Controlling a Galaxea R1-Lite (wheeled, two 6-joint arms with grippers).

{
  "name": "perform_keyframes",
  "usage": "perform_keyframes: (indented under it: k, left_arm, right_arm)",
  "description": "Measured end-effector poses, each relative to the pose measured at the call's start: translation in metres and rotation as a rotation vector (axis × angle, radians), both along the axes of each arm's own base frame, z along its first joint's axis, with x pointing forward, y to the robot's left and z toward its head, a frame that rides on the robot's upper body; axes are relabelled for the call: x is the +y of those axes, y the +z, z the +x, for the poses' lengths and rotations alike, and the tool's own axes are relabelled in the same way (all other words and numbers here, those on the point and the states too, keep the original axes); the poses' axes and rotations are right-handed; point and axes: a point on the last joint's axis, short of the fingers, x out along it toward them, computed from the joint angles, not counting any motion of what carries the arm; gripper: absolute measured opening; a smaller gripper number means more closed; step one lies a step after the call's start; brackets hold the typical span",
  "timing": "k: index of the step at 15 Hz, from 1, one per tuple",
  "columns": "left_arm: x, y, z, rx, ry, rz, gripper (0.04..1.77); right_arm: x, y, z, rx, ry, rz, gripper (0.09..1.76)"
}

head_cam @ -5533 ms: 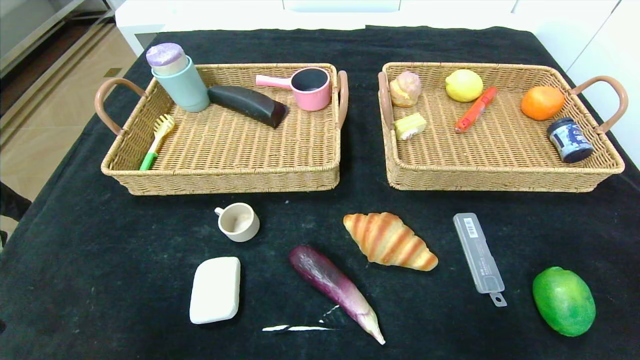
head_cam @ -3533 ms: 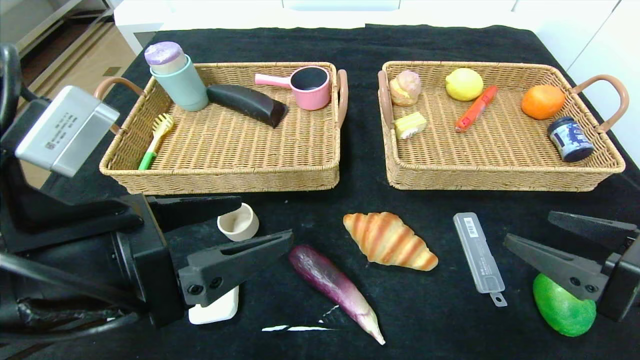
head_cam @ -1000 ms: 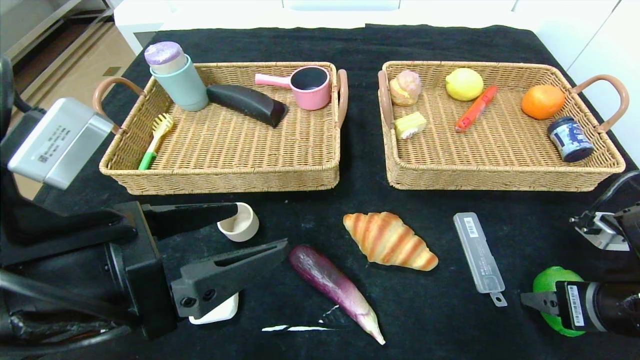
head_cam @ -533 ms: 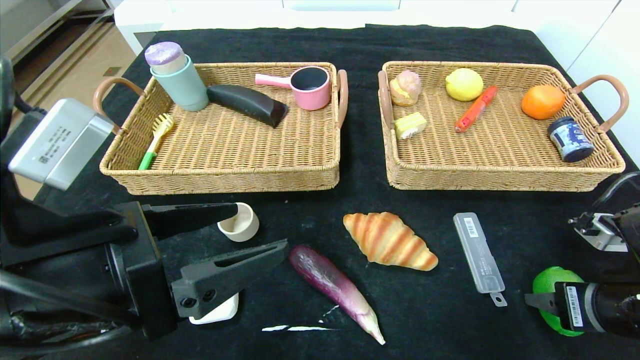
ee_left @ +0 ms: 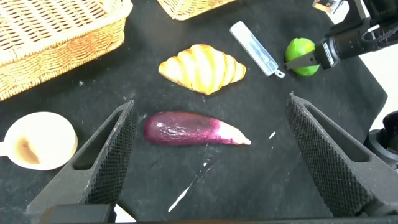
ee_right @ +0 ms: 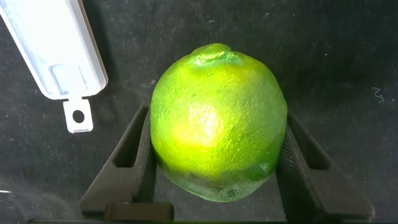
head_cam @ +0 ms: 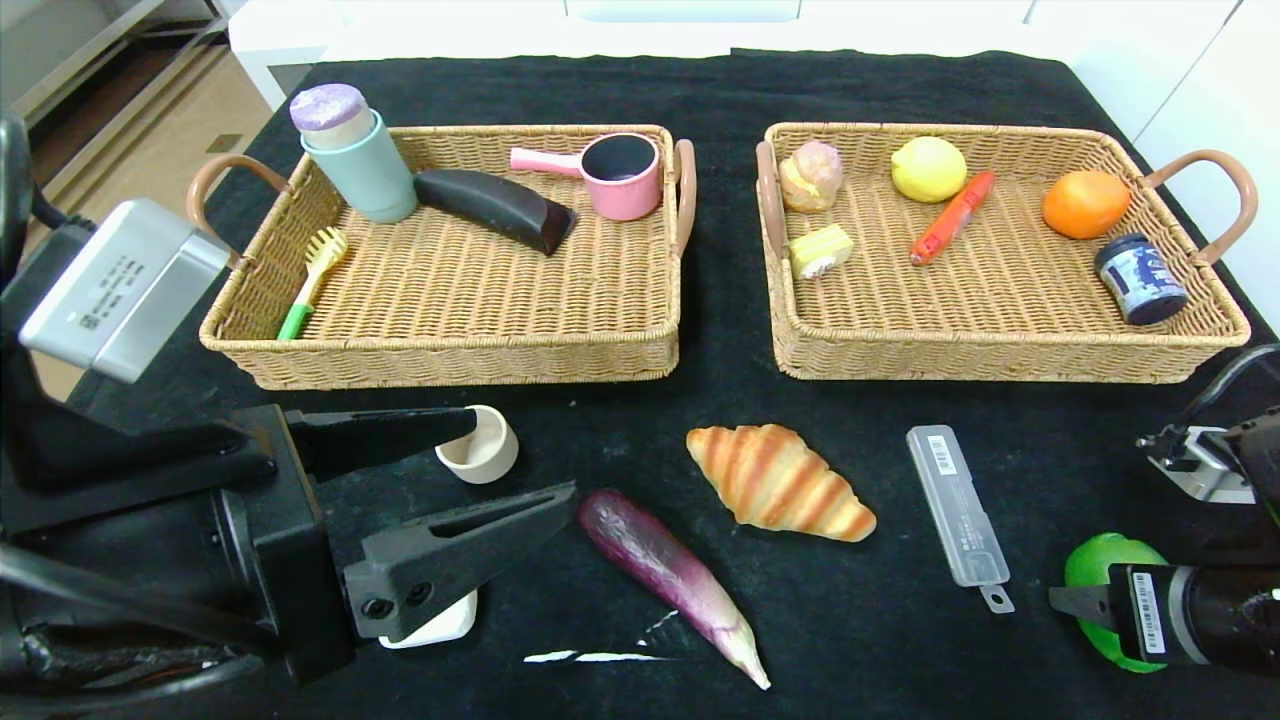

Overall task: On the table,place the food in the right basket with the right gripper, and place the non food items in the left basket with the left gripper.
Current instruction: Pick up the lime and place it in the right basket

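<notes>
The green mango (ee_right: 217,134) lies on the black tablecloth (head_cam: 620,410) at the near right part of the table, in front of the right basket (head_cam: 1000,355) and well apart from it. It is clamped between the two fingers (ee_right: 134,158) of the right gripper (ee_right: 214,162), which are pressed against its two sides; the fruit is seen resting on the cloth in the right wrist view. Just beside the mango, a clear plastic case (head_cam: 957,505) with a small tab is placed. Farther to the left, a croissant (head_cam: 778,482) and a purple eggplant (head_cam: 668,565) are found, near each other but not touching.

The left gripper (head_cam: 475,475) is held above the near left part of the table with its fingers spread wide and nothing between them. A beige cup (head_cam: 480,447) is seen just behind it, and a white soap bar (head_cam: 440,625) is partly hidden under it.

In the left basket (head_cam: 450,355), a mint bottle, a dark block, a pink saucepan and a yellow-green brush are lying. In the right basket, a lemon, an orange, a red sausage-like stick, two pastries and a dark jar are kept.
</notes>
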Motion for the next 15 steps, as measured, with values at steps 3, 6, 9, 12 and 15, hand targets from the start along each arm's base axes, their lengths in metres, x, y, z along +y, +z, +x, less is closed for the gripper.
perform_keyframes:
  k: [3,6,9,12,15]
  left_arm:
    - [0.0,0.0,0.0,0.001,-0.001,0.0,1.72]
    - [0.0,-0.001,0.0,0.001,-0.002,0.002,1.72]
    - [0.0,-0.002,0.0,0.003,-0.002,0.004,1.72]
    - [-0.001,-0.002,0.0,0.006,-0.002,0.006,1.72]
    - [0.0,-0.002,0.0,0.004,-0.002,0.006,1.72]
  right_arm:
    - [0.001,0.001,-0.002,-0.005,0.008,0.002,1.11]
    - [0.0,0.005,-0.005,-0.021,0.015,0.009,1.11]
    - [-0.001,0.016,-0.009,-0.061,0.023,0.018,1.1]
    - [-0.002,0.03,-0.011,-0.12,0.006,0.016,1.1]
    - [-0.001,0.047,-0.007,-0.179,0.001,0.035,1.1]
